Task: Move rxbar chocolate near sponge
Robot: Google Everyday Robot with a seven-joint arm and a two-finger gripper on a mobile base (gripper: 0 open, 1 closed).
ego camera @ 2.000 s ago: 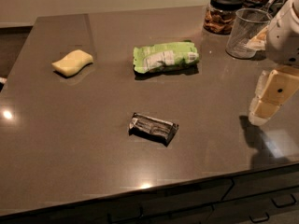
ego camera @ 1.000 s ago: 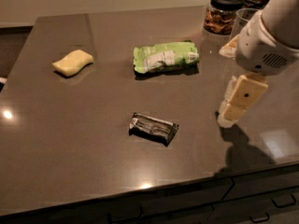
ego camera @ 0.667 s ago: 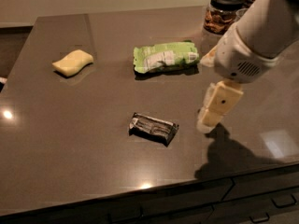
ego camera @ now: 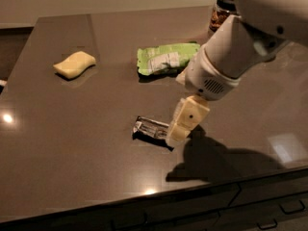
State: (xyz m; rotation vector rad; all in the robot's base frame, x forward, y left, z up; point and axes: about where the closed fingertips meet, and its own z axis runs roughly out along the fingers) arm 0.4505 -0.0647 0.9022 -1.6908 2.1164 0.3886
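Note:
The rxbar chocolate (ego camera: 150, 128), a small flat bar in a dark shiny wrapper, lies near the middle front of the dark table. My gripper (ego camera: 180, 131) hangs from the white arm and sits right over the bar's right end, covering it. The pale yellow sponge (ego camera: 74, 64) lies at the far left of the table, well apart from the bar.
A bright green snack bag (ego camera: 166, 57) lies behind the bar, partly under my arm. A dark-lidded jar (ego camera: 220, 12) stands at the back right. The table's front edge (ego camera: 144, 198) runs close below the bar, with drawers under it.
My arm has swung in from the right and come down to the left, so the gripper now sits over the bar's right end. Bar, sponge and bag have not moved.

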